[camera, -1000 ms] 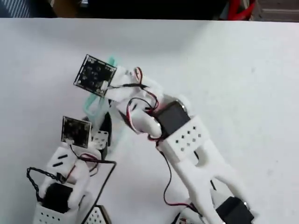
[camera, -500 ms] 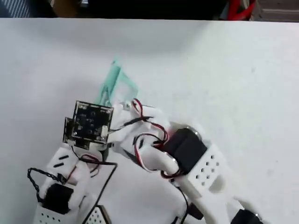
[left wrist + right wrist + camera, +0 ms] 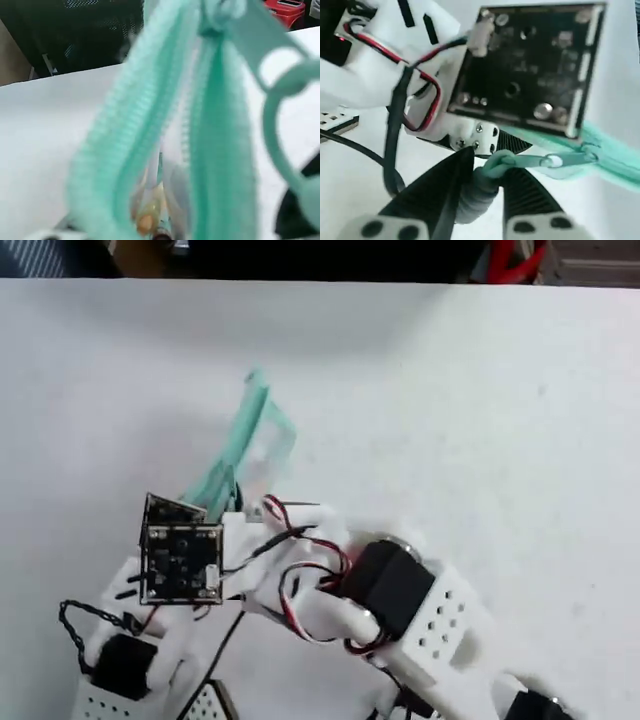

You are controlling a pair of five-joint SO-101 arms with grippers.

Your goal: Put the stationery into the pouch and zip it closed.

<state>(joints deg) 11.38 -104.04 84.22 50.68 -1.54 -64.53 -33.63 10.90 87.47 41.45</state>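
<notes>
The right gripper has its jaws pinched on the zip's green pull ring. The pouch sits left of centre on the table, just beyond both arms, with its zip partly open and pens inside. The left gripper is holding the pouch.

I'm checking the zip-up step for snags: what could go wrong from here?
The right end effector pinches just the slim pull tab, so it may slip free under tension. The pouch mouth gapes with stationery close beneath the zipper; a piece could jam the closing.
</notes>
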